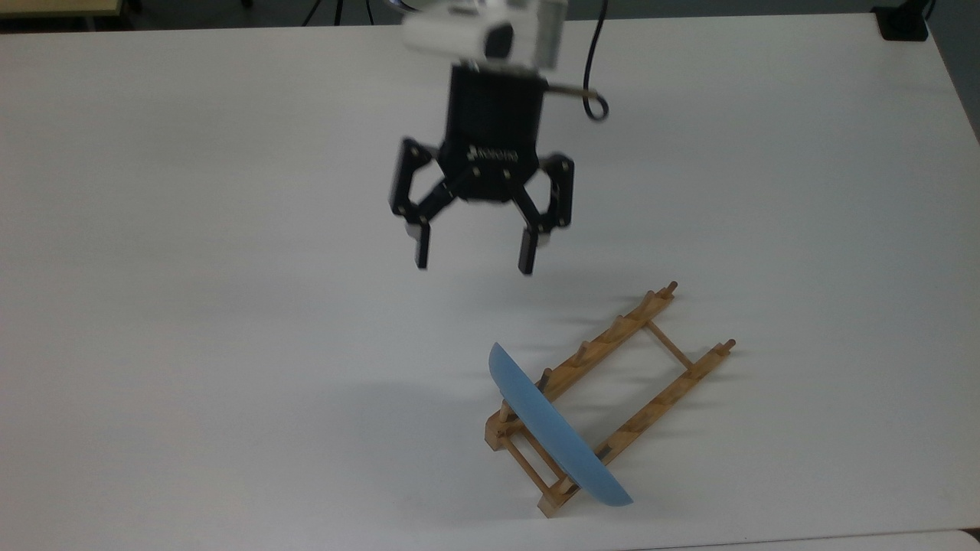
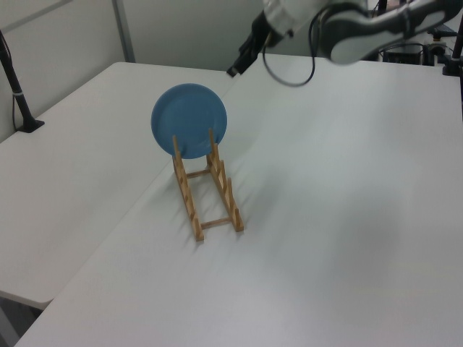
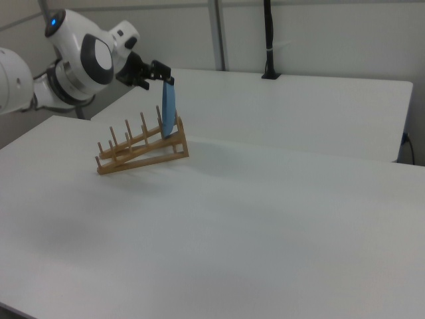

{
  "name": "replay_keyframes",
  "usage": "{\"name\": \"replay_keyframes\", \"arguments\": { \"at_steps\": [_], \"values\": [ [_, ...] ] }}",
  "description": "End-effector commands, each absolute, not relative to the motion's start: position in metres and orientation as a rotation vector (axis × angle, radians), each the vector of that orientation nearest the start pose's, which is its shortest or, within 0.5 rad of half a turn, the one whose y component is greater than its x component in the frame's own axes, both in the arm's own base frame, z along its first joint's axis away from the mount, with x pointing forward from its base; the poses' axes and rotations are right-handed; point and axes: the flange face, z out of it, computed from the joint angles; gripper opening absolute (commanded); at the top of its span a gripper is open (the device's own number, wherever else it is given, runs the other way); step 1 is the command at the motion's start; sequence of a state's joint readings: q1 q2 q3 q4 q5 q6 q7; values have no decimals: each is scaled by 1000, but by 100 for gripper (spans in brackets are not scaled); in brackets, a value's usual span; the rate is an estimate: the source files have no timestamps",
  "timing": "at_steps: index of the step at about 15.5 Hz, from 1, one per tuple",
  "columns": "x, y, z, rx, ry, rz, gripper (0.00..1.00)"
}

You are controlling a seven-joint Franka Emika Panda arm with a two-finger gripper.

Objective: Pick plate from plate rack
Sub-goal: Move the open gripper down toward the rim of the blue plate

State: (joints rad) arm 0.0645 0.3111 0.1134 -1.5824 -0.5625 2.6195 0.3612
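Observation:
The light-blue plate (image 1: 555, 432) stands on edge in the end slot of the wooden plate rack (image 1: 612, 333), at the lower right of the top view. In the left view the plate (image 2: 189, 121) faces the camera above the plate rack (image 2: 189, 206). My gripper (image 1: 474, 264) hangs open over the white table (image 1: 230, 306), above and to the left of the rack in the top view, with nothing between its fingers. The left view has the gripper (image 2: 235, 70) beyond the plate. The right view puts the gripper (image 3: 166, 76) just above the plate (image 3: 169, 106) and the rack (image 3: 139, 151).
A black clamp (image 1: 903, 23) sits at the table's top right corner in the top view. A black post (image 2: 18, 94) stands on the adjoining table at the left view's left. Another black pole (image 3: 267, 40) rises at the back of the right view.

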Motion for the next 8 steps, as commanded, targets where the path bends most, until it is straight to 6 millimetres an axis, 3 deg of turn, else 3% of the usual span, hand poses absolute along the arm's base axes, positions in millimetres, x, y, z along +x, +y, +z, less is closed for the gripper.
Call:
{"name": "replay_keyframes", "arguments": {
  "at_steps": [1,8],
  "values": [
    [705,145,522,-3067,-228,-1362,99],
    [733,165,485,-3042,-57,-1454,97]
  ]
}}
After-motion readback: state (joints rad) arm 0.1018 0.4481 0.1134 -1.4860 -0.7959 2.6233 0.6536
